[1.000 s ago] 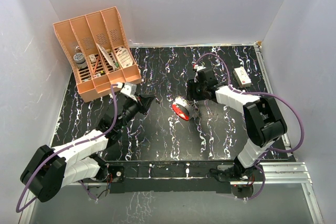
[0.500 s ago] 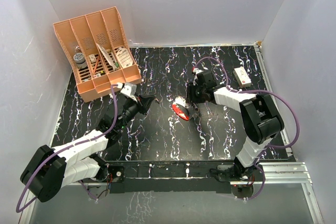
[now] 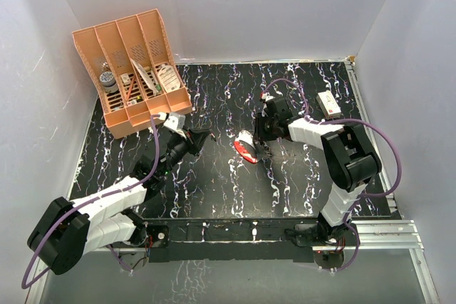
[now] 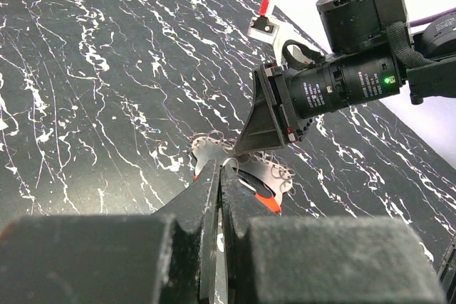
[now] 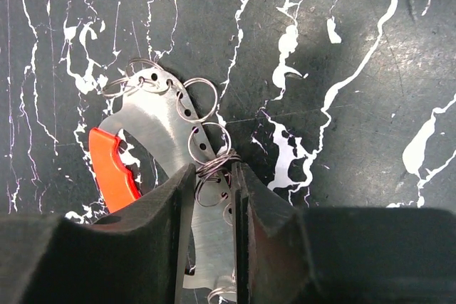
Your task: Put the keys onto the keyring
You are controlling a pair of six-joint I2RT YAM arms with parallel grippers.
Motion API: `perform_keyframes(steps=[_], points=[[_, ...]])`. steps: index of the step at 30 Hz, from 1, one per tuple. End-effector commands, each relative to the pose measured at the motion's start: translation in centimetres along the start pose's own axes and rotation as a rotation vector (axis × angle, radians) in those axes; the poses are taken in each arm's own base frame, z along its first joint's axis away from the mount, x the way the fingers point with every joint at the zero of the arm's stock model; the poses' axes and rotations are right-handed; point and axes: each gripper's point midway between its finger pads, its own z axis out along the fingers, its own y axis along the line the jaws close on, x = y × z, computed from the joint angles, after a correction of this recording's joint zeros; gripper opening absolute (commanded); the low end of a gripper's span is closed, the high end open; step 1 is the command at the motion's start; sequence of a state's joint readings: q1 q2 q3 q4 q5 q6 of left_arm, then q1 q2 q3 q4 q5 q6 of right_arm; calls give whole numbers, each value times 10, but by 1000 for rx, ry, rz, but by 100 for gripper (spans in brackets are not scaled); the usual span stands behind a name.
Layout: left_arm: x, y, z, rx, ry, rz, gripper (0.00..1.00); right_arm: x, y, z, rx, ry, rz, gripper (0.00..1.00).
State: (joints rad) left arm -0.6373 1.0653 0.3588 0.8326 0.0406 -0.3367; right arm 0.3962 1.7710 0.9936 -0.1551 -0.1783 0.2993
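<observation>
The keyring (image 3: pixel 246 149) lies mid-table, a flat metal loop (image 5: pixel 153 115) with a red crescent (image 5: pixel 110 169) and several small split rings. My right gripper (image 3: pixel 263 135) stands over its right side, with its fingers closing on the metal strip and a split ring (image 5: pixel 214 165). My left gripper (image 3: pixel 206 137) hovers to the left of the keyring, pointing at it. It is shut, with a thin flat key edge-on between its pads (image 4: pixel 220 240). The keyring (image 4: pixel 260 176) lies just beyond its tips.
An orange divided organizer (image 3: pixel 132 69) with small items stands at the back left. A small white box with a red mark (image 3: pixel 328 103) lies at the back right. White walls enclose the black marbled table.
My right arm's elbow has swung and its gripper has lowered slightly at the keyring. My left arm has not moved.
</observation>
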Motion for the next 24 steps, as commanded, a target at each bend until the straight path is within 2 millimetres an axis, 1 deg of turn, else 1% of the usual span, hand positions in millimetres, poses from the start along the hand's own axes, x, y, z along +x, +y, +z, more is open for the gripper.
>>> perform_keyframes(steps=[1, 5, 7, 8, 11, 13, 18, 20, 24], points=[[-11, -4, -1, 12, -42, 13, 0, -33, 5, -2, -1, -86, 0, 20], [-12, -3, -1, 10, -44, 13, 0, -39, 4, -8, 11, -110, 2, 6], [-12, -3, -2, 9, -46, 13, 0, -38, 3, -8, 20, -108, 4, 2], [-12, -4, -2, 11, -47, 13, 0, -46, 7, -18, 12, -139, -2, 0], [-14, -4, -2, 14, -49, 13, 0, -56, 16, -34, -12, -180, -16, 0], [-14, -4, -2, 12, -52, 12, 0, -64, 22, -48, -36, -226, -45, 0], [-17, -7, 3, 22, -57, 11, 0, -79, 39, -82, -117, -384, -170, 0], [-21, -9, 5, 29, -60, 15, 0, -77, 51, -88, -190, -413, -254, 0], [-33, -14, 7, 45, -81, 29, 0, -71, 62, -92, -265, -440, -361, 0]])
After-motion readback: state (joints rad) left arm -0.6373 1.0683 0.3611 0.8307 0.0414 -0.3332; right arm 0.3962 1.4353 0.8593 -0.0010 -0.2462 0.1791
